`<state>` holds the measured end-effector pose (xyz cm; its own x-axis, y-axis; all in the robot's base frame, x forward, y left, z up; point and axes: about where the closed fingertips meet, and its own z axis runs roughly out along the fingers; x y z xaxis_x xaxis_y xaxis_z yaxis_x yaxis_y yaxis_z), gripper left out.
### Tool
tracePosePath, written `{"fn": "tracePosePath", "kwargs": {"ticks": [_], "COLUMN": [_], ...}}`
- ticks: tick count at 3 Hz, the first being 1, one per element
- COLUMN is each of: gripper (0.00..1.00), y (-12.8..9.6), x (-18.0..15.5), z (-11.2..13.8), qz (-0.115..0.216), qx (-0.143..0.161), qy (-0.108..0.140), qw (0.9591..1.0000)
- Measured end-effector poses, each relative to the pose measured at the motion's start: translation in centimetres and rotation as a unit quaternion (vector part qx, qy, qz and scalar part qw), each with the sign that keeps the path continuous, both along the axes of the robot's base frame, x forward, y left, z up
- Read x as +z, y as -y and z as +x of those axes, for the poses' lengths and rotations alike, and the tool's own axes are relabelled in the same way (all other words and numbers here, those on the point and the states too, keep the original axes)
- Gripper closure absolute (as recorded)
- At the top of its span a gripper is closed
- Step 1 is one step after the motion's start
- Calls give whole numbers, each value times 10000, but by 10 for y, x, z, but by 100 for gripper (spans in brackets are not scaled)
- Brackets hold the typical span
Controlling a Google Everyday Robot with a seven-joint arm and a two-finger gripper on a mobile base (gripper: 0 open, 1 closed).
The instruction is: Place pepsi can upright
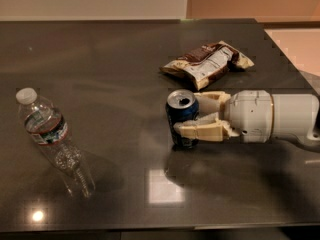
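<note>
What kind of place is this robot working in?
Probably an office break room or kitchenette: a dark glossy table holds a snack bag and water bottle. The claw, right of centre, grips the upright can.

Arm: white cylindrical robot arm (272, 116), reaching in from the right edge, nearly level.
Gripper: beige two-finger gripper (188, 115), right of centre, pointing left.
Fingers: beige fingers (202, 130) pressed against opposite sides of the dark blue metal pepsi can (178, 112).
</note>
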<state>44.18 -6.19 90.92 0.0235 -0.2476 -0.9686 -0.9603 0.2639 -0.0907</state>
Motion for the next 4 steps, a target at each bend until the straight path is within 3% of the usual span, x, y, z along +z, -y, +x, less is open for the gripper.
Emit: {"fn": "tracePosePath", "kwargs": {"ticks": [2, 4], "gripper": [58, 13], "y": [3, 2], "x": [-15, -19], "z": [8, 7], "qz": [473, 589], "qx": [163, 300], "qy": [-1, 98], "qw": [9987, 9978]}}
